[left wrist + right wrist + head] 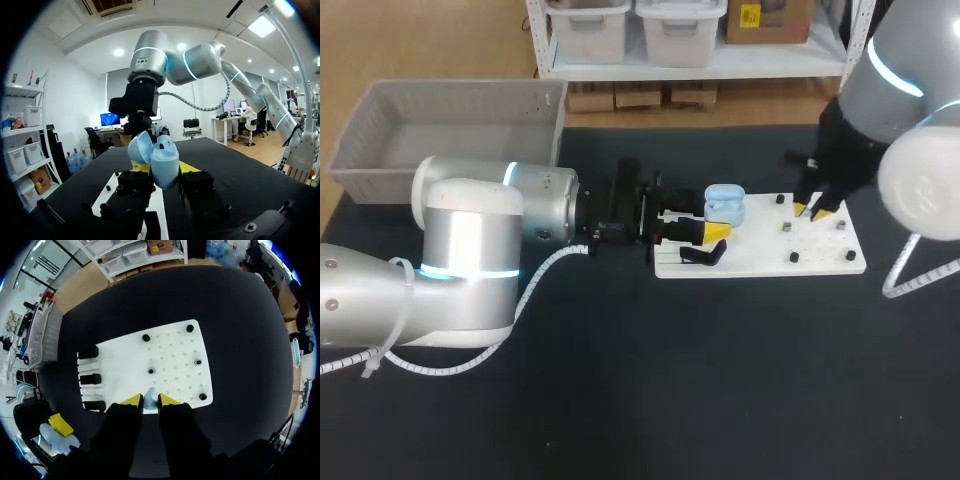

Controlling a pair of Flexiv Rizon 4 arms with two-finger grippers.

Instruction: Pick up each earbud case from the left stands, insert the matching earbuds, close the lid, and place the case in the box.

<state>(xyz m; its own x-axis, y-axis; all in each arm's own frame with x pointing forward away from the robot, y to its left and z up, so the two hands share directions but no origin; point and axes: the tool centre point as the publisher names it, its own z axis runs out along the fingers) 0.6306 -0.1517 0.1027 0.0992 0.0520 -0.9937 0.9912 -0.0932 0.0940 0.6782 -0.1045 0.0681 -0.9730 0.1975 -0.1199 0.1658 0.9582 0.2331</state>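
Dark tabletop (pixel 720 380) shows one case (pixel 725 206), two earbuds (pixel 150 399).

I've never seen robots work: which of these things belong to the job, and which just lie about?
Job: earbud case, earbuds, left gripper, right gripper, black stands, black pegs, white board, grey box.
Lying about: nothing on the table.
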